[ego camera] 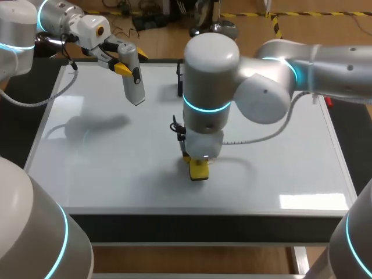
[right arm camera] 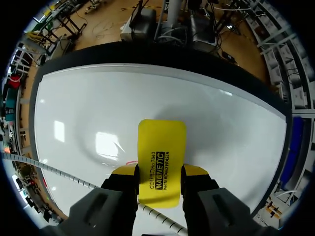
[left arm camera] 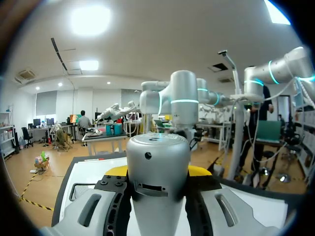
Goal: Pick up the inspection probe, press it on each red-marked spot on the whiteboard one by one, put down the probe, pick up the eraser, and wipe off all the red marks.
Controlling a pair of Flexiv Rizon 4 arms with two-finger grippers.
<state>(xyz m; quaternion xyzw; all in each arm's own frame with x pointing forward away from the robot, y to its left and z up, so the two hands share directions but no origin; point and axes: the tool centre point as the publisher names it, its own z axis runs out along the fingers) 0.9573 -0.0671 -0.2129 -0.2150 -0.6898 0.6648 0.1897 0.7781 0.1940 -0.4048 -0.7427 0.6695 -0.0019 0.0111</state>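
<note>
One yellow eraser [right arm camera: 161, 157] rests against the single whiteboard [ego camera: 116, 163], near its middle. The right fingers [right arm camera: 194, 172] clamp it from both sides, standing as far apart as the eraser is wide. One faint red mark [right arm camera: 129, 162] shows just beside the eraser. One silver probe [ego camera: 132, 74] hangs tip-down above the whiteboard's far left part, gripped between the left fingers [left arm camera: 201, 170].

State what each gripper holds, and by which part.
Left gripper: the probe, clamped across its body in the upper half. Right gripper: the eraser, pinched by its two long sides.
</note>
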